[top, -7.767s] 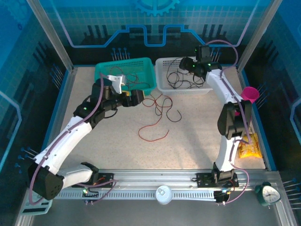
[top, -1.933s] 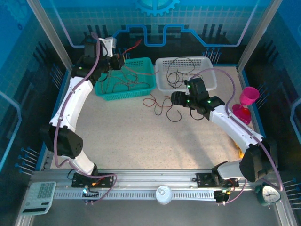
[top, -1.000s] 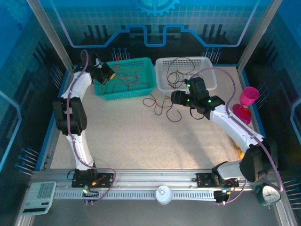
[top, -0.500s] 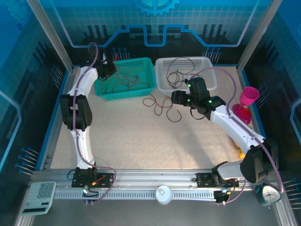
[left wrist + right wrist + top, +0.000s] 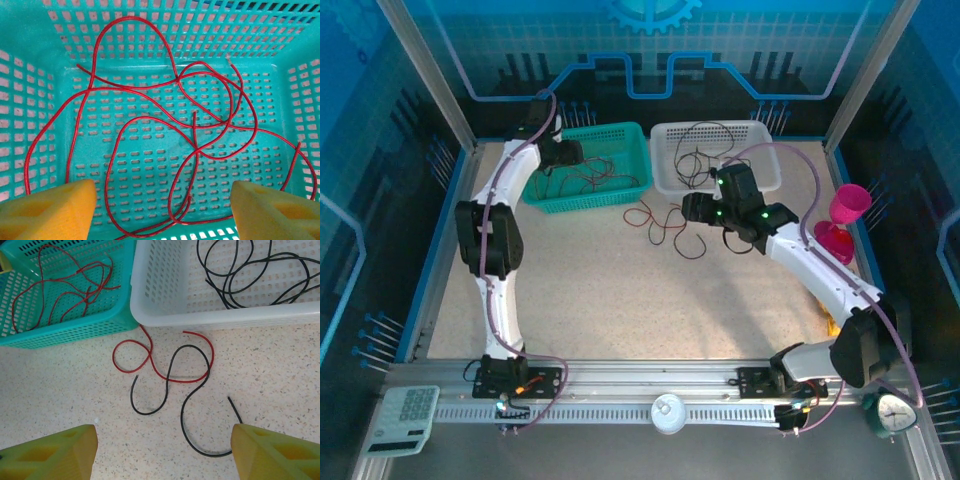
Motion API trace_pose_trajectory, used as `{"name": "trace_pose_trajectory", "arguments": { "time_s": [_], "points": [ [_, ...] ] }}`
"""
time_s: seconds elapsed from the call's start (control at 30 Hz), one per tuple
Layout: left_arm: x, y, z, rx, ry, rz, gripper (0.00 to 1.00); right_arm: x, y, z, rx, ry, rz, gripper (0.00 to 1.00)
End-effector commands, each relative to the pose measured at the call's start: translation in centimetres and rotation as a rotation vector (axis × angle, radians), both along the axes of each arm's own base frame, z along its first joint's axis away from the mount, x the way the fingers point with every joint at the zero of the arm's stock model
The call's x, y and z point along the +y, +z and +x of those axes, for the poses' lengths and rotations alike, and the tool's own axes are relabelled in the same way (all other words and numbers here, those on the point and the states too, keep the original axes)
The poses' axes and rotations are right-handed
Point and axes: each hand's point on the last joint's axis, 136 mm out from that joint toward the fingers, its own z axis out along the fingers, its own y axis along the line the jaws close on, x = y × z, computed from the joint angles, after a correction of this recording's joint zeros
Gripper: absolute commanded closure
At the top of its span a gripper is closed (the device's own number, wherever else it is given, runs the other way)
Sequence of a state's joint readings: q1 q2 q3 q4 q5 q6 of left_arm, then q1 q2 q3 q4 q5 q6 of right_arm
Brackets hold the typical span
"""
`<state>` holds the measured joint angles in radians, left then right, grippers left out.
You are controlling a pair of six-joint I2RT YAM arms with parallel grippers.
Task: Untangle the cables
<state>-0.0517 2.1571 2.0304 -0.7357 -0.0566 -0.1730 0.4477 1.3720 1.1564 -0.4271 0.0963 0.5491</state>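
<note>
My left tool [image 5: 163,200], right tool [image 5: 164,440] spread wide, empty | black cable [image 5: 181,420] limp, light (probably slippery) | I'd pinch its free end.

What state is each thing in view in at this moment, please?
left gripper: open, holding nothing, over the teal basket.
right gripper: open, holding nothing, above the table.
teal basket: holds loosely looped red cables.
white basket: holds looped black cables.
loose red cable: on the table, crossing the loose black cable.
loose black cable: on the table, curled.
</note>
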Motion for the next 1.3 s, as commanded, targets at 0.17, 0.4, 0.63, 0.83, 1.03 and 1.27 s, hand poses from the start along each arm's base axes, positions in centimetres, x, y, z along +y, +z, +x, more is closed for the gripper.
{"name": "trace_pose_trajectory", "arguments": {
  "time_s": [0.17, 0.4, 0.63, 0.83, 1.03, 1.27],
  "points": [
    [-5.0, 11.8, -3.2, -0.228, -0.138, -0.123, 0.21, 3.4, -3.8, 1.2, 0.104, 0.085, -0.049, 0.28],
    [-8.2, 14.6, -9.8, -0.321, -0.171, -0.322, 0.14, 7.3, -9.5, 2.3, 0.221, 0.181, -0.134, 0.27],
    [-8.1, 16.1, -16.2, -0.405, -0.144, -0.427, 0.01, 9.6, -13.3, 3.9, 0.284, 0.203, -0.213, 0.26],
    [-7.7, 16.4, -19.1, -0.434, -0.121, -0.474, 0.01, 10.5, -15.6, 4.7, 0.312, 0.191, -0.252, 0.29],
    [-8.3, 16.2, -20.2, -0.431, -0.128, -0.507, 0.01, 11.0, -17.0, 5.4, 0.319, 0.189, -0.263, 0.45],
    [-8.5, 16.2, -20.5, -0.433, -0.134, -0.516, 0.01, 10.8, -14.1, 5.5, 0.272, 0.212, -0.275, 1.0]
  ]
}}
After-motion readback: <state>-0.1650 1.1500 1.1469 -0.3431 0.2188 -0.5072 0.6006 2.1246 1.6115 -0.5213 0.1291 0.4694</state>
